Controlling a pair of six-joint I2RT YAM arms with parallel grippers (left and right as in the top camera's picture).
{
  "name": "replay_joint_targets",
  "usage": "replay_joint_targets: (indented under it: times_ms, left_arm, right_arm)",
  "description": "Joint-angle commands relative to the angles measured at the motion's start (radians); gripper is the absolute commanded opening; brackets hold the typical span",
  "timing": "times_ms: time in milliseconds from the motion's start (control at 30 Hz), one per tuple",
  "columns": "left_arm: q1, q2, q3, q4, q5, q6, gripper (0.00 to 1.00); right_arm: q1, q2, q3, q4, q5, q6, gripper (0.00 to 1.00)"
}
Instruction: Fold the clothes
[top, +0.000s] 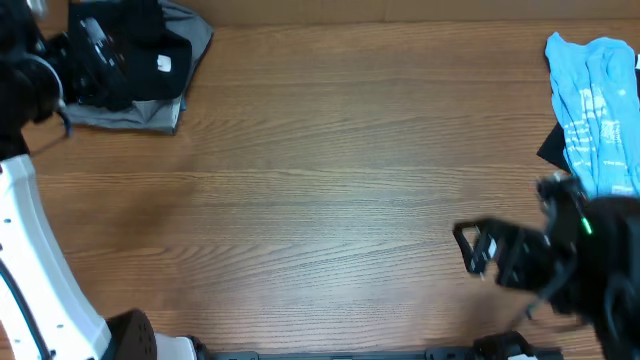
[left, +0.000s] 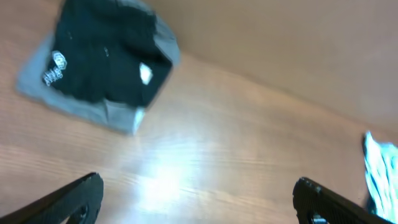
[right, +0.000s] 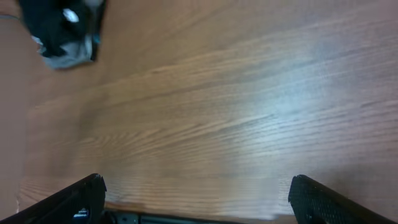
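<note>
The black T-shirt (top: 160, 50) lies folded at the table's far left corner, on top of a grey folded garment (top: 130, 115). In the left wrist view the black T-shirt (left: 106, 56) shows a white logo and a small white tag. It is also small in the right wrist view (right: 59, 22). My left gripper (left: 199, 199) is open and empty over bare wood, short of the pile; overhead, the left arm (top: 100, 60) covers the pile's left part. My right gripper (top: 468, 250) is open and empty near the front right, also seen in the right wrist view (right: 196, 199).
A light blue printed shirt (top: 600, 110) lies crumpled at the far right edge with a dark piece of cloth (top: 553, 148) under it; the blue shirt also shows in the left wrist view (left: 379, 168). The wooden table (top: 320, 180) spans between the two piles.
</note>
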Motion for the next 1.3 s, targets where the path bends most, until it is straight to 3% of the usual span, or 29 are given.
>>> replay_joint_targets:
  times_ms: [0,300,567,767,933,1267]
  left_arm:
    - [-0.047,-0.042,-0.050,-0.034,0.063,0.071,1.00]
    - [-0.128,-0.356,-0.413,0.112,0.084,0.077,1.00]
    - [-0.129,-0.920,-0.930,0.308,0.084,0.069,1.00]
    - [-0.129,-1.217,-1.115,0.338,0.076,0.005,1.00]
    - [-0.129,-1.299,-1.164,0.325,0.076,0.002,1.00]
    - [-0.129,-1.299,-1.163,0.228,0.076,0.002,1.00]
  right_arm:
    - [0.005,-0.120,-0.109,0.044,0.003,-0.002,0.98]
    - [0.005,-0.314,-0.336,0.157,0.012,0.055,0.99]
    - [0.005,-0.314,-0.372,0.245,0.080,0.054,1.00]
    - [0.005,-0.314,-0.372,0.298,0.170,0.054,1.00]
    - [0.005,-0.314,-0.372,0.287,0.176,0.054,1.00]
    - [0.005,-0.314,-0.372,0.270,0.175,0.054,1.00]
